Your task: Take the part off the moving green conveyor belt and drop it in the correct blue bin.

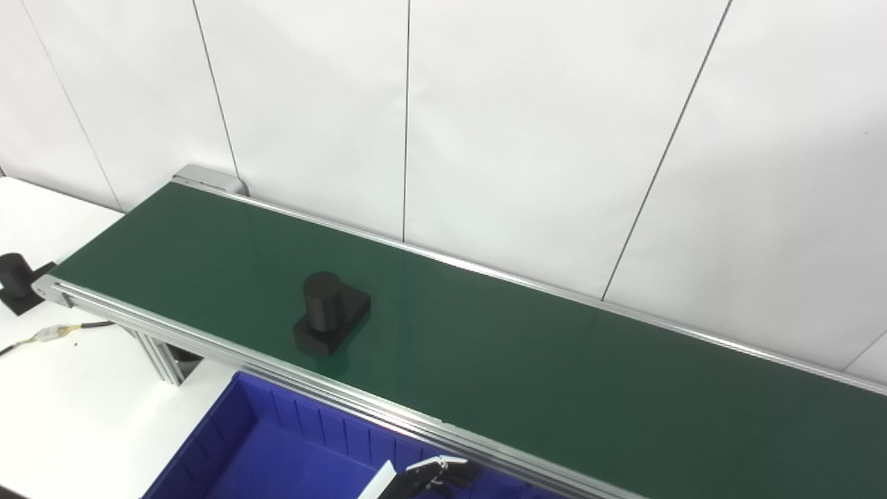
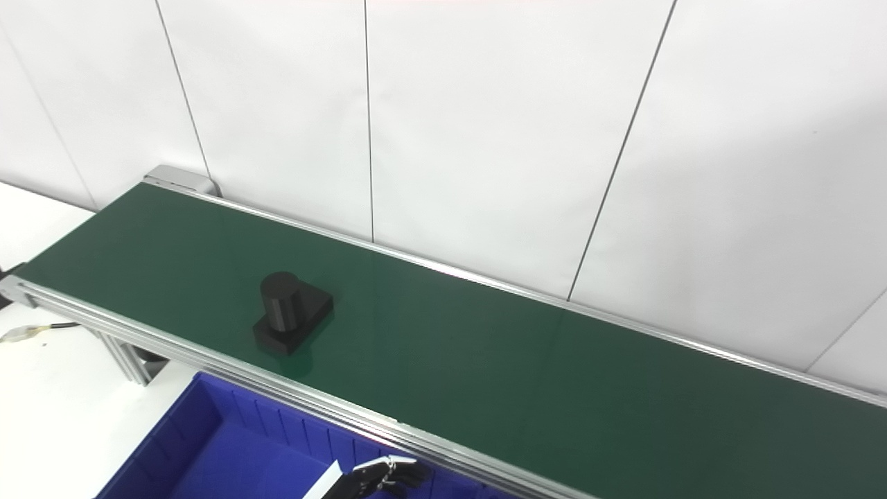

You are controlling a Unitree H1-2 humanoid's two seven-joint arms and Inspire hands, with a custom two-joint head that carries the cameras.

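One black part (image 1: 330, 312) is seen on the green conveyor belt (image 1: 485, 346), a short upright cylinder on a flat rectangular base, matte and dark, set toward the left half of the belt and nearer its front rail than the wall. One blue bin (image 1: 277, 450) is seen below the belt's front edge, its moulded plastic wall ribbed with vertical slots; only its upper left corner is shown. One robot hand (image 1: 433, 475) is glimpsed at the bottom edge, over the bin and just in front of the rail, with dark fingers (image 2: 398, 475) lying close together and nothing seen between them; whether it is clenched or released cannot be told, and which arm it belongs to cannot be told either. A second black part (image 1: 17, 281) of similar shape is seen on the white surface (image 1: 69, 402) beyond the belt's left end, beside a thin cable (image 1: 59, 333). The belt is smooth and slightly glossy, framed by brushed aluminium rails (image 1: 277, 374) and carried on an extruded leg. The room behind is closed by plain white wall panels (image 1: 520, 138) divided by thin dark seams
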